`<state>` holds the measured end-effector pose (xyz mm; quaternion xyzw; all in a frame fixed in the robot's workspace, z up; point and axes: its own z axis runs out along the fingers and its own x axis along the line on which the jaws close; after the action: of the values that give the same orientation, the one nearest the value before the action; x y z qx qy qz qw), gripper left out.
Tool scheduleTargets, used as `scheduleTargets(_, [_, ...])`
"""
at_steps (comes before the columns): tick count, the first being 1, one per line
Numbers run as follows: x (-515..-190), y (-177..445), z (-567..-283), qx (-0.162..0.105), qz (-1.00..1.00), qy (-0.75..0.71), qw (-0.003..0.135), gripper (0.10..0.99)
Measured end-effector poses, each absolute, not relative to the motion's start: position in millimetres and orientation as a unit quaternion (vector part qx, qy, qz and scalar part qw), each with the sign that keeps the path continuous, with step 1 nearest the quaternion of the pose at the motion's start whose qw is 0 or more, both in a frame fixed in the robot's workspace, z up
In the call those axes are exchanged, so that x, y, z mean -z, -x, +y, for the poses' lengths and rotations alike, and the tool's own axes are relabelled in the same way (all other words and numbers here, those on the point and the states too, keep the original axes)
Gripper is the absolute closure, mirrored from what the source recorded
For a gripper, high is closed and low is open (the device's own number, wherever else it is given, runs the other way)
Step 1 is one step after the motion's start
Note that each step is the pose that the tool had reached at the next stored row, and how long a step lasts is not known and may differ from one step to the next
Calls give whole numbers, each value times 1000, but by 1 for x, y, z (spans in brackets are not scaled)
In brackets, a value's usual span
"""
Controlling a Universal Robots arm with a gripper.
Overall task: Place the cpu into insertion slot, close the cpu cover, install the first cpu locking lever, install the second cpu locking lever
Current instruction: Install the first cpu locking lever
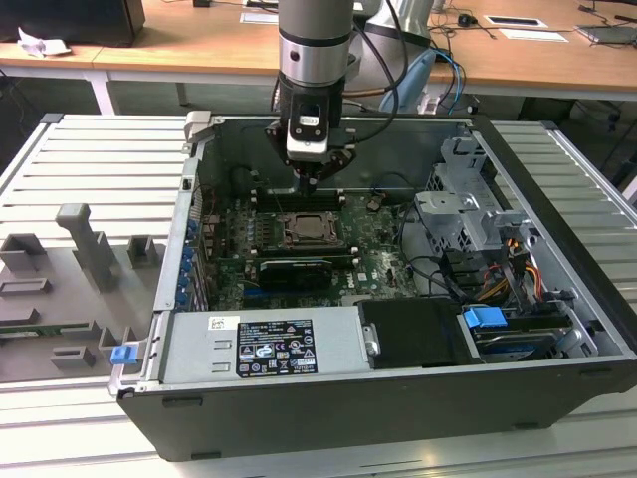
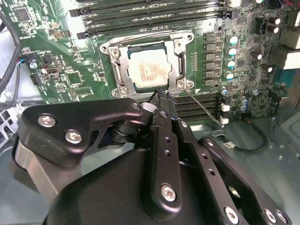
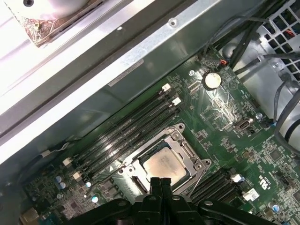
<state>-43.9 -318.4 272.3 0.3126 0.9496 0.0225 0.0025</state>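
The cpu (image 2: pixel 149 70) shows its pale metal top inside the insertion slot (image 2: pixel 114 55) on the green board. The cpu cover (image 2: pixel 180 63), a silvery frame, lies flat around it. One thin wire lever (image 2: pixel 204 108) sticks out slantwise from a socket corner over the memory slots. A second wire (image 2: pixel 140 36) runs along the socket's front edge. My gripper (image 2: pixel 161 93) is shut with nothing between its fingers, its tip just above the socket edge by the slanting lever's root. In the first wrist view the gripper (image 3: pixel 161 183) hovers at the edge of the cpu (image 3: pixel 164 165). In the exterior view the gripper (image 1: pixel 312 179) hangs above the socket (image 1: pixel 312 231).
Long black memory slots (image 3: pixel 126 126) flank the socket on both sides. A black graphics card (image 1: pixel 296 269) lies close in front of it. The power supply (image 1: pixel 264 344), a drive cage (image 1: pixel 468 209) with cables, and the case wall (image 3: pixel 154 51) box in the board.
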Motion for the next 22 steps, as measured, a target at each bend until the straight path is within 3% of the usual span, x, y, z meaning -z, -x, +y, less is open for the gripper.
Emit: scheduleTargets(22, [-272, 44, -319, -23, 987, -160, -1, 980])
